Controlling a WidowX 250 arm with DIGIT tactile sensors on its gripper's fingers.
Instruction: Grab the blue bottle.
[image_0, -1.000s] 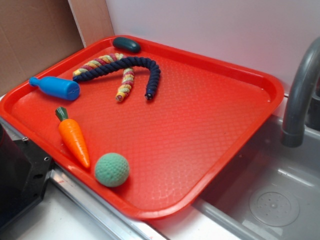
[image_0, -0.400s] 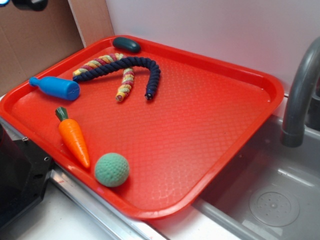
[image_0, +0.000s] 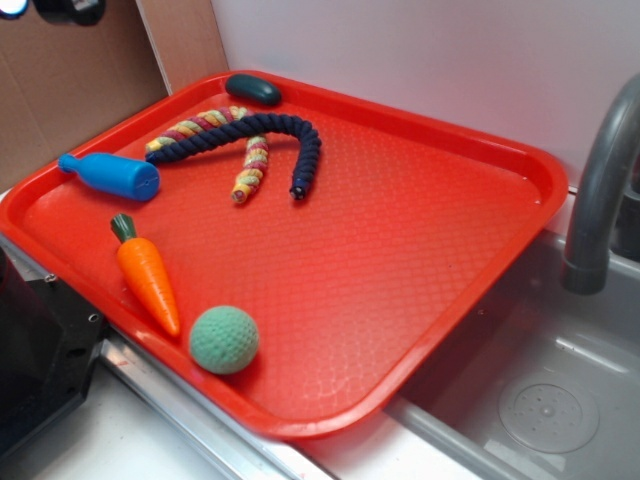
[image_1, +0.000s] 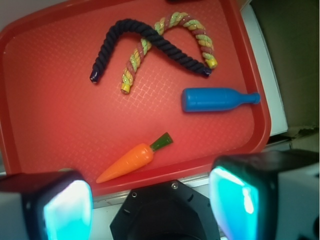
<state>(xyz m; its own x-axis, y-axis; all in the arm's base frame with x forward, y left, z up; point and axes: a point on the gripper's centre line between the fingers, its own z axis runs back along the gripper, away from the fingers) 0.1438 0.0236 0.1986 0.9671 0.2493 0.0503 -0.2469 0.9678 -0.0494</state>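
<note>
Pincer (image_1: 150, 200) spread wide, empty, red tray (image_0: 420, 200) holding blue bottle (image_0: 112, 176), carrot (image_0: 147, 275)

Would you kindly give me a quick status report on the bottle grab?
Gripper open, high above the tray, holding nothing. Blue bottle lying flat near tray's edge, untouched. Carrot and ropes nearby, not touching it; approach clear.

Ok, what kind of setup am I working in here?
Likely a toy kitchen sink station: a grey faucet arches over a grey basin, and a red tray beside it holds toys, among them the blue bottle, a carrot and a green ball.
</note>
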